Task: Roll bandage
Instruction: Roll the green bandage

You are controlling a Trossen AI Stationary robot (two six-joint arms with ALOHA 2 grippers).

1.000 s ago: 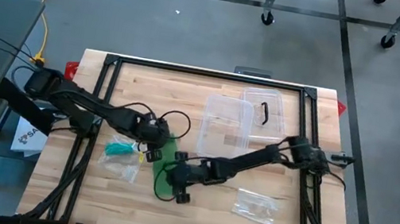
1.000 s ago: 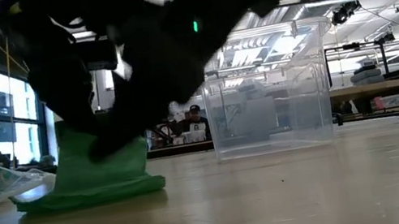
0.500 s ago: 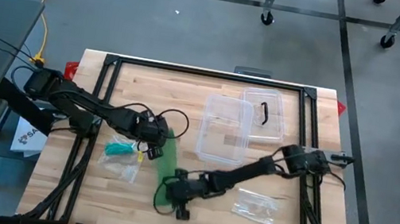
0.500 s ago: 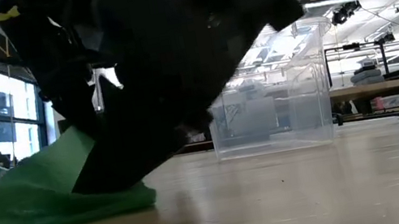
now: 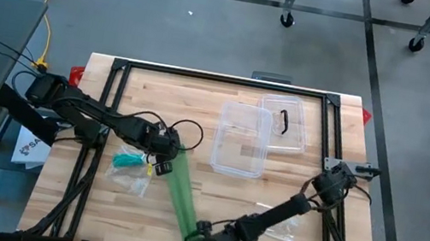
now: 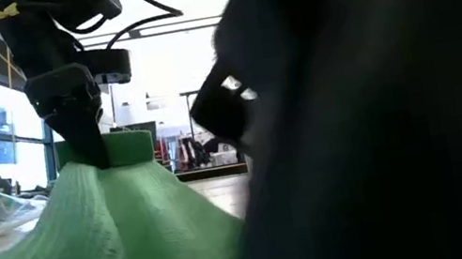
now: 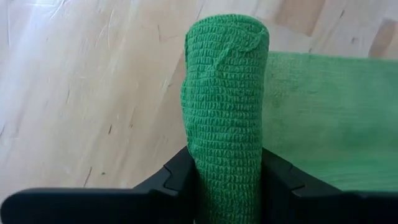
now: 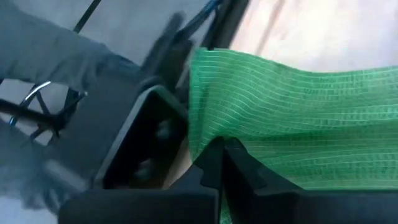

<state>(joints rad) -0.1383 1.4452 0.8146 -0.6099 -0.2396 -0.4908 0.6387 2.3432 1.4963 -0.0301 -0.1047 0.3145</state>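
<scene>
Wooden planks of the table (image 5: 130,220) fill the middle of the high view, with grey floor all round. On them the green bandage (image 5: 182,191) lies stretched as a long strip, running from the centre-left of the frame down to the bottom edge near the middle. Its rolled end stands between the fingers of the left gripper (image 7: 225,176), which clamp the roll from both sides. The loose end is pinched in the tightly closed tips of the right gripper (image 8: 221,155), low in the frame at the table's front rail.

I judge the knitted fabric light, soft and stretchy; it will sag and twist unless kept taut, so hold it at the roll's flanks and at the very end of the strip.

Further out lie a clear lidded box (image 5: 242,138) at upper centre, a plastic bag (image 5: 131,168) at left, and another bag (image 5: 289,223) at right.
</scene>
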